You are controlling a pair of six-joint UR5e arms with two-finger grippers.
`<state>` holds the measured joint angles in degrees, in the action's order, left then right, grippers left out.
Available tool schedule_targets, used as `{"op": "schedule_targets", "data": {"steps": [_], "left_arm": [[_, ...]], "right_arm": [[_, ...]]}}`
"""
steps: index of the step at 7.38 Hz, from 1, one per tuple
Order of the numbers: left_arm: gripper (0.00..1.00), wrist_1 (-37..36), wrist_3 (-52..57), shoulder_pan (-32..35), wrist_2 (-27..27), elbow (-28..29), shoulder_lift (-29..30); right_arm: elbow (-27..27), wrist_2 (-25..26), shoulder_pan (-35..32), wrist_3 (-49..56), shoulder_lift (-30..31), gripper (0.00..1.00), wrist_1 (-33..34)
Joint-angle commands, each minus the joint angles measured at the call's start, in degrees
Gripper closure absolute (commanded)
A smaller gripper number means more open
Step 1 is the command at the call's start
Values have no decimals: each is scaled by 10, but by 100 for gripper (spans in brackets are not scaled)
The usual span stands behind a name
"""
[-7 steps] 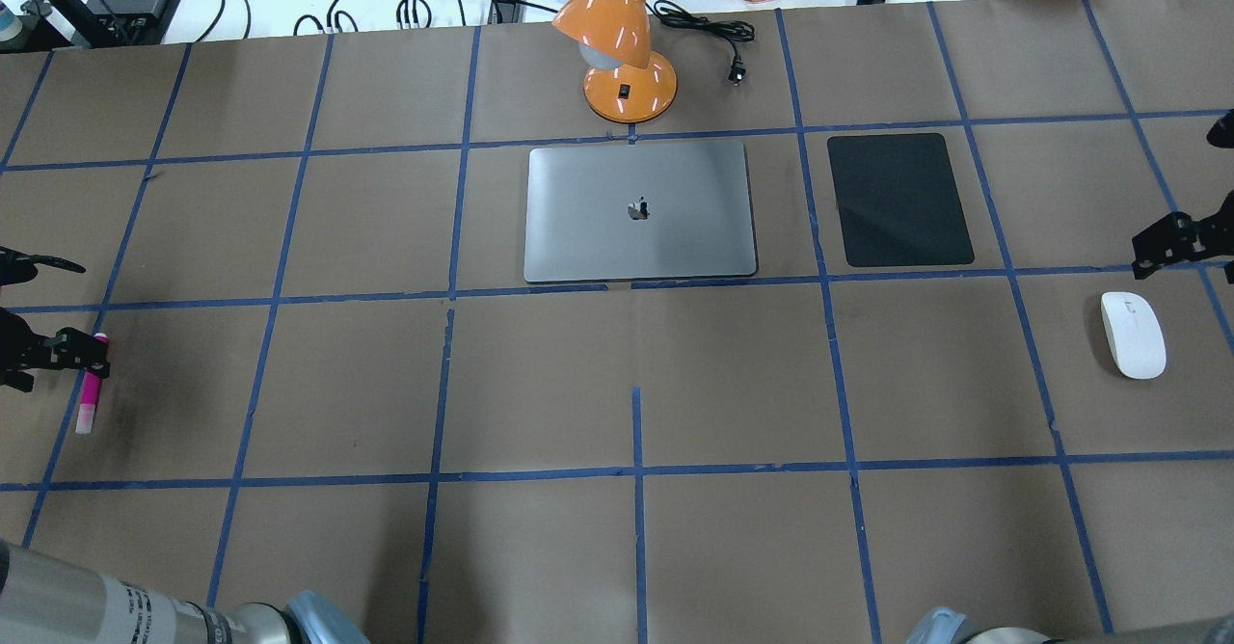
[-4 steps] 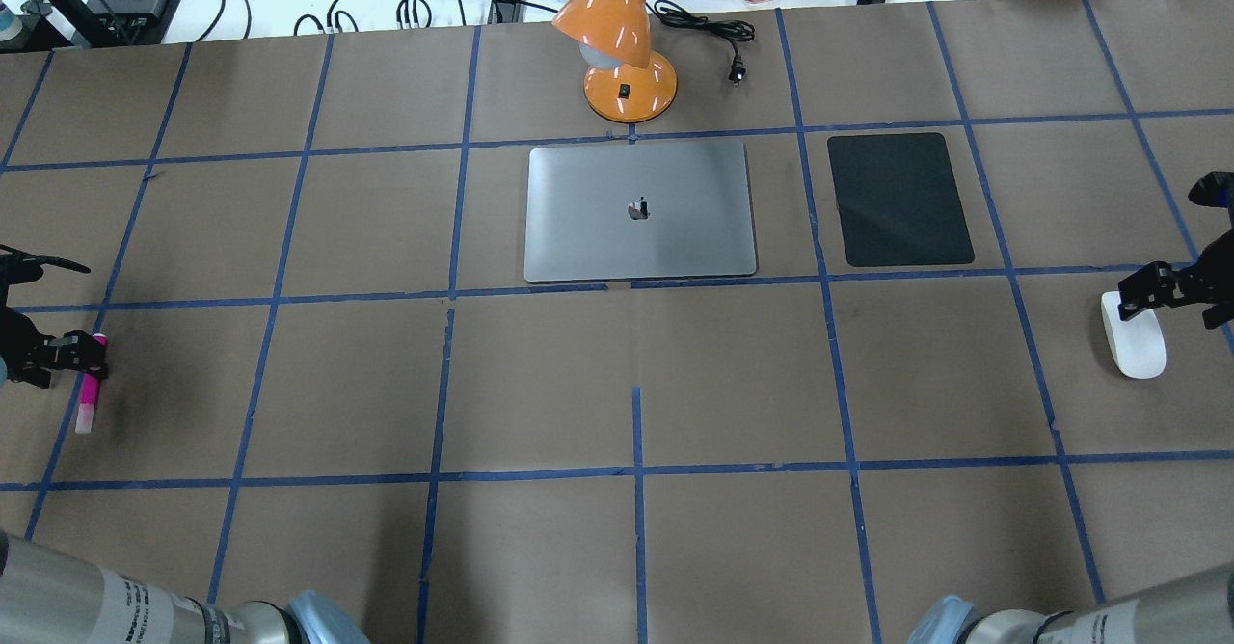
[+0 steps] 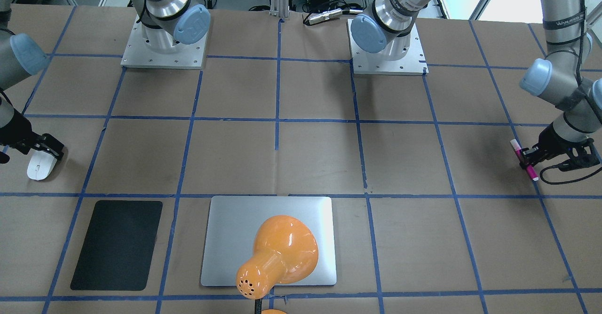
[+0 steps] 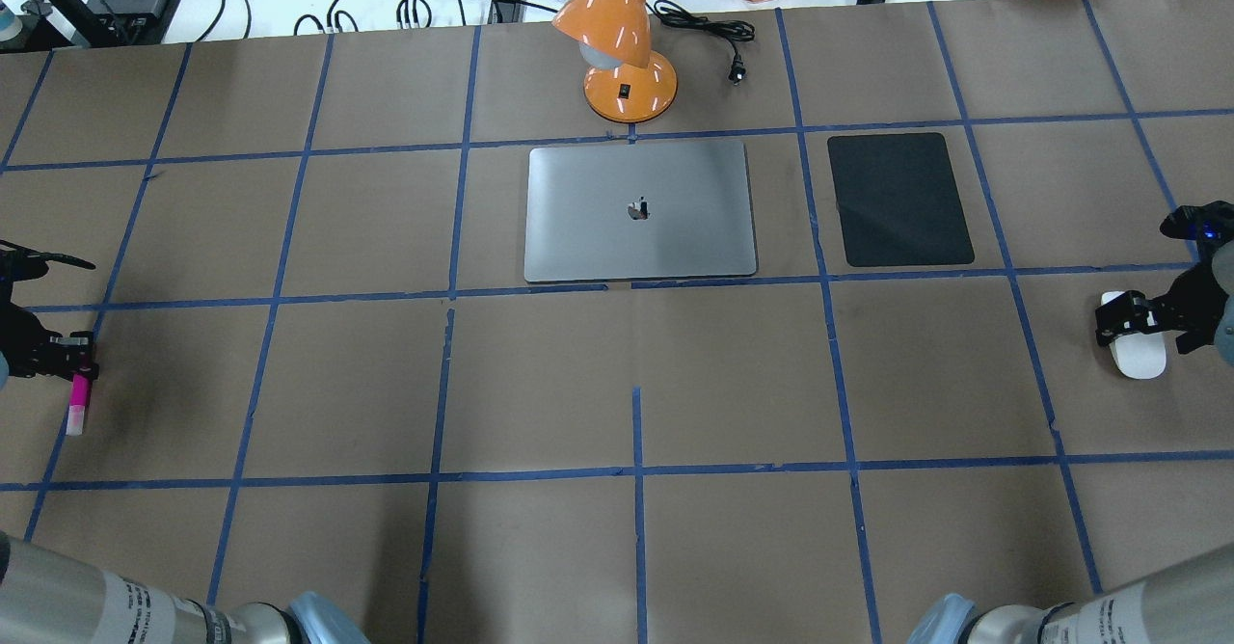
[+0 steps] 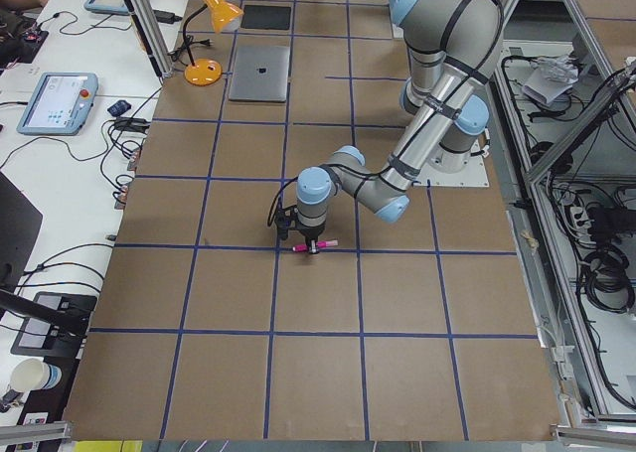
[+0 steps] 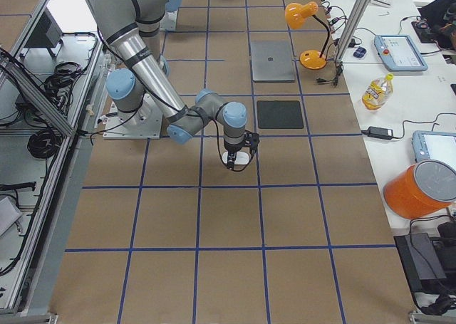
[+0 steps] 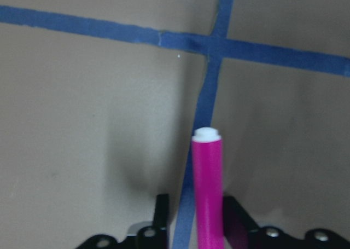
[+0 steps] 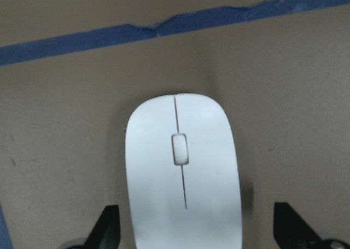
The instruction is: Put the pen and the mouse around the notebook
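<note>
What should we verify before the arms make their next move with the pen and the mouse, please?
1. Pen inside left gripper: ok, it lies between the fingers.
2. Left gripper closed on pen: ok, the fingers have stopped on it.
3. Mouse inside right gripper: ok, centred, fingers apart from its sides.
4. Bare table beside notebook for the pen: ok.
5. Room for mouse between notebook and black mat: cannot tell, the strip is narrow.
</note>
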<state>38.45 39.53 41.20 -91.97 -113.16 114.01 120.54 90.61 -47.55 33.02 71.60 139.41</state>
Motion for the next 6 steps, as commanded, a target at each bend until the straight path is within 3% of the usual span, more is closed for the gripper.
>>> {"op": "schedule_targets", "data": {"steps": [1,2,3,4,5,6], "left_arm": [[100,29,-8,24,-9,7,-30],[100,69,-30,58,-36,2,-71],[100,130,-107,108,-63,0,-116],[100,223,-225,146,-60,0,-158],[100,262,-320,193,-64,5,-184],[100,290,-426,248,-64,4,-200]], "right_arm": [[-1,0,0,1,-6,8,4],[0,0,0,1,-5,37,4],[-2,-1,-1,1,-2,55,3],[-3,-1,-3,0,1,59,1],[-9,-1,-4,-1,4,67,-4],[-22,-1,-7,-2,8,67,-10]]}}
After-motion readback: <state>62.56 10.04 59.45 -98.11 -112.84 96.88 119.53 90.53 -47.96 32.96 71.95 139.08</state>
